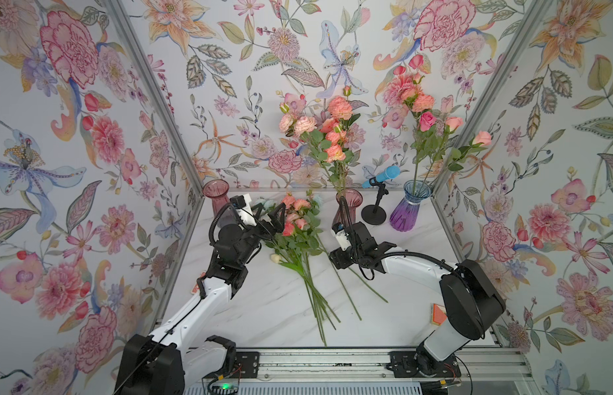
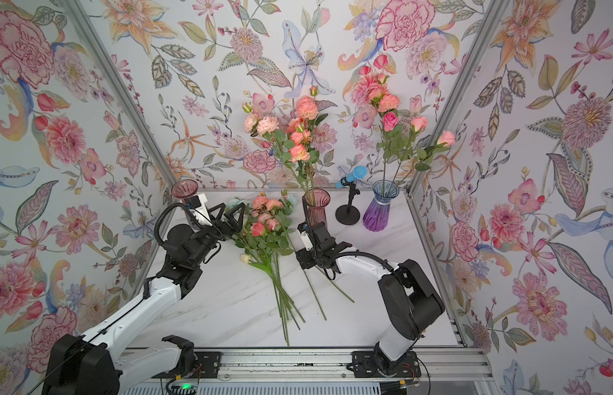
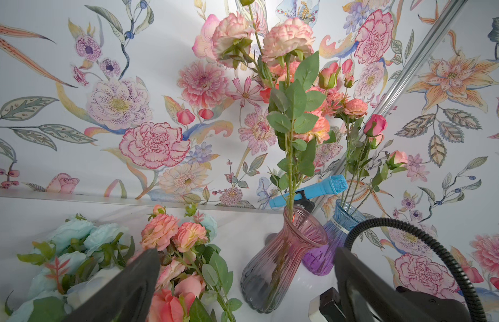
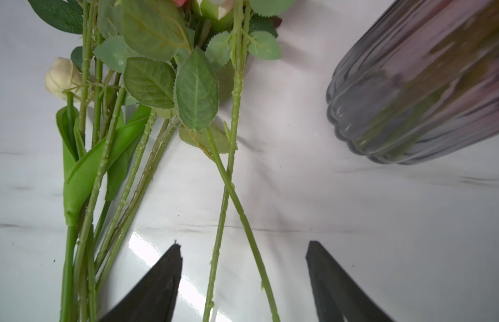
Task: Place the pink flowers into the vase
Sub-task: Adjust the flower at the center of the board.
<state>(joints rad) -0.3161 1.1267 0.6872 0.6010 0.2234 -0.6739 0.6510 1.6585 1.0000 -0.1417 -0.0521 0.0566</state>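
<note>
A bunch of pink flowers (image 1: 295, 219) (image 2: 264, 219) lies on the white table, its long green stems (image 1: 315, 297) fanning toward the front. My left gripper (image 1: 269, 214) (image 3: 246, 259) hovers open beside the blooms, holding nothing. My right gripper (image 4: 244, 245) points down at the table, jaws apart, with two thin stems (image 4: 228, 195) crossing between its fingers, untouched. In both top views its fingertips are hidden under the wrist (image 1: 346, 246). Just behind stands a ribbed pink vase (image 1: 348, 205) (image 4: 415, 83) with several pink flowers (image 1: 334, 126) upright in it.
A blue-and-purple vase (image 1: 408, 208) with pink roses stands back right, beside a blue microphone (image 1: 380, 178) on a black stand. A second, empty pink vase (image 1: 215, 196) is at the back left. Pale blue flowers (image 3: 72, 242) and a cream bud (image 1: 275, 258) lie in the bunch.
</note>
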